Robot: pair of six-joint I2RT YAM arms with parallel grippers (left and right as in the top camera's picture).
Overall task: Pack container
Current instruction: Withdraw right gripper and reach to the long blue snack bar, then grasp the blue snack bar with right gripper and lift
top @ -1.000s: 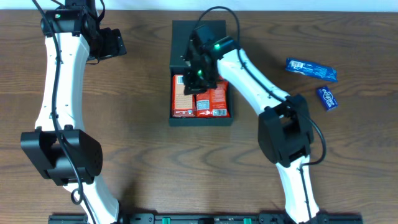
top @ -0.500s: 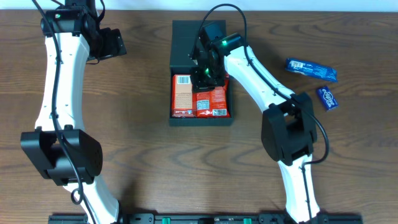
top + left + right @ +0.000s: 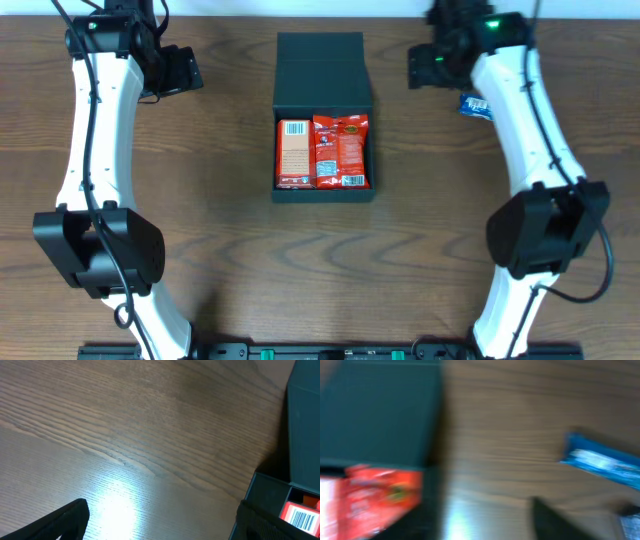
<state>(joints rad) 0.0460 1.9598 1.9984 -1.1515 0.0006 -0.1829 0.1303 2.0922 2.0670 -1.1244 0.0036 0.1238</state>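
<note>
The dark teal-black container (image 3: pixel 323 192) lies mid-table with its flap lid (image 3: pixel 321 70) folded back. Inside it lie a red-orange snack carton (image 3: pixel 293 153) and a red packet (image 3: pixel 341 152), side by side. My right gripper (image 3: pixel 420 68) hovers to the right of the lid, over bare wood. In the blurred right wrist view its fingers stand apart, open and empty (image 3: pixel 485 525), with the red packet (image 3: pixel 380 492) at lower left. My left gripper (image 3: pixel 183 70) hangs open left of the container; its wrist view shows wood between the fingers (image 3: pixel 162 522) and the container's corner (image 3: pixel 305 435).
A blue snack packet (image 3: pixel 474 105) lies on the wooden table just right of my right gripper, partly under that arm; it also shows in the right wrist view, blue packet (image 3: pixel 600 460). A second bluish wrapper (image 3: pixel 631 521) peeks in at the lower right edge.
My right gripper lifted out of the container, swung up and right to beside the lid, and opened. The red packet stayed in the container. The left arm has not moved.
</note>
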